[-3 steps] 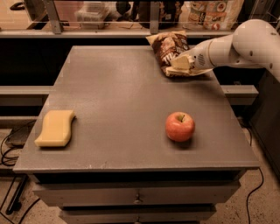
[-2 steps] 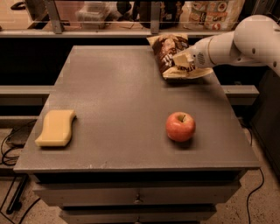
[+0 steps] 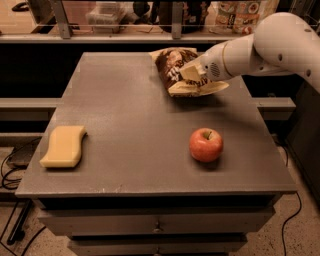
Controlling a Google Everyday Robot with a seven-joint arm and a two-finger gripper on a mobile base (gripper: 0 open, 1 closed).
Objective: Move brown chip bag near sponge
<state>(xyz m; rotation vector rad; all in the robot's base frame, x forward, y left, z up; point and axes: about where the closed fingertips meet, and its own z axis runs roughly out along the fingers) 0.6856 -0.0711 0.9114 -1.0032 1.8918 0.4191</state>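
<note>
The brown chip bag (image 3: 169, 62) is at the back right of the grey table (image 3: 125, 110), tilted and partly raised off the surface. My gripper (image 3: 188, 80) reaches in from the right on the white arm and is shut on the bag's right side. The pale yellow sponge (image 3: 64, 146) lies flat near the table's front left edge, far from the bag.
A red apple (image 3: 206, 144) stands on the table at the front right, between bag and front edge. Behind the table runs a shelf rail with colourful bags (image 3: 241, 11) and containers. Cables lie on the floor at the left.
My gripper has moved left and slightly forward, and the brown chip bag has shifted with it. The sponge and apple have not moved.
</note>
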